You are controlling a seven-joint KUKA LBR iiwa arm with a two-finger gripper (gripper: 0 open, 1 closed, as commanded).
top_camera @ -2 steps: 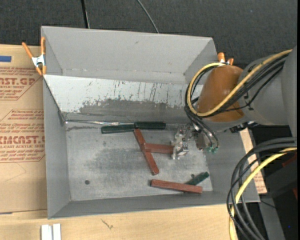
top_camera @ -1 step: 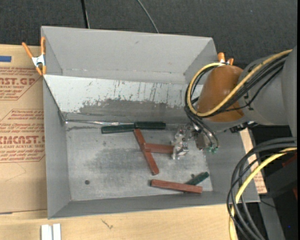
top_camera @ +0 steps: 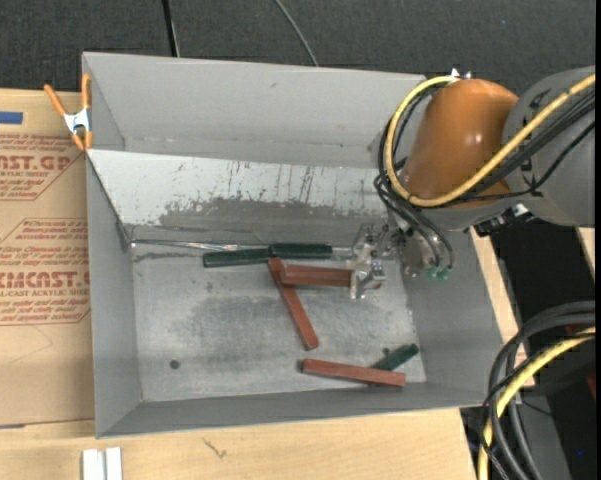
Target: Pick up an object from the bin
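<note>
Gripper (top_camera: 365, 271) centre-right in grey metal bin (top_camera: 110, 218), jaws slightly apart astride right end of reddish-brown flat bar (top_camera: 315, 277). Dark green rod (top_camera: 265, 257) just above it; second brown bar (top_camera: 298, 316) touches its left end.

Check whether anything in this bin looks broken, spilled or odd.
Nothing stands out. Brown sticks and green sticks lie loose at mixed angles on the bin floor; the pincer is at one brown stick's end.
</note>
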